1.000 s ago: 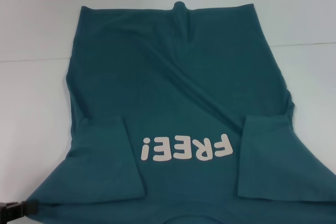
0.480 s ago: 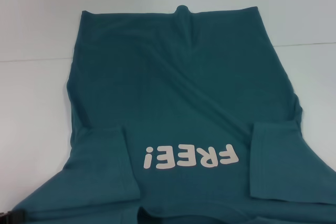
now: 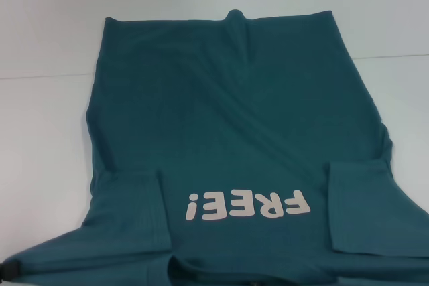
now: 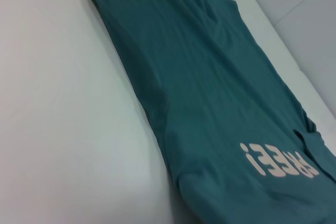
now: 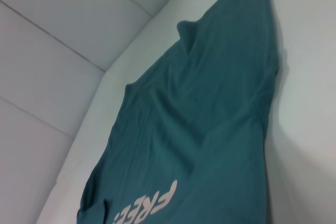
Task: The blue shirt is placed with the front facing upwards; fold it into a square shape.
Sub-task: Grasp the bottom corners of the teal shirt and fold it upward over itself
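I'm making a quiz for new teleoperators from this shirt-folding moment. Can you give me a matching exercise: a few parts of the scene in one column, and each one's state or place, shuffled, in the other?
Head view.

Column 1
1. the blue shirt
2. "FREE!" lettering
3. left sleeve
4. table

Column 2
A. cream, reads upside down
B. white, bare beside the cloth
C. folded inward over the body on the robot's left
D. teal, front up, hem at the far end

Pairs: 1-D, 2-A, 3-C, 4-B
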Motion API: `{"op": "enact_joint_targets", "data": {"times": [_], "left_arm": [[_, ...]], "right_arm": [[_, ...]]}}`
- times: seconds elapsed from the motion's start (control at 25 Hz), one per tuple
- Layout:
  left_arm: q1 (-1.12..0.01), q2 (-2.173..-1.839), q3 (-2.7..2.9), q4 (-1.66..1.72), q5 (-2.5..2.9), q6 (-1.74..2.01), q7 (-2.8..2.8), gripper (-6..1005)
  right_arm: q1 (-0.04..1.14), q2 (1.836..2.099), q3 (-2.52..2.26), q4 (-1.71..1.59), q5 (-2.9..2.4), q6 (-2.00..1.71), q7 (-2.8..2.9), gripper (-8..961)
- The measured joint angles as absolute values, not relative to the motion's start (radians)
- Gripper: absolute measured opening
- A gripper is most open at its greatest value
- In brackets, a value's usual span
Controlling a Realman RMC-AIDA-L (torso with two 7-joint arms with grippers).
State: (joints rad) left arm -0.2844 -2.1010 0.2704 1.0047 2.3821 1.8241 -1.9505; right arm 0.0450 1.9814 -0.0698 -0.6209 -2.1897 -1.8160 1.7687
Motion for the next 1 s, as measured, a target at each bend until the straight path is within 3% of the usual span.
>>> {"op": "enact_joint_targets", "data": {"times": [0.36,0.64,1.0], "left_arm": [[-0.377,-2.081,0.268,0.931,2.345,1.760,-1.949,9],[-0.543,-2.047,0.272,0.803,2.321,1.614,-1.955,11],[-0.715,-2.037,0.288,0.683,2.279,1.357,-1.946,9]], "right_arm": [[0.120,1.978,-0.054,-0.623,-2.186,-1.805,1.777,34],[0.257,1.968,-0.070,-0.616,-2.194,-1.679,1.783,35],[0.427,1.973,-0.122,-0.612,-2.195,-1.487,1.775,34]]}}
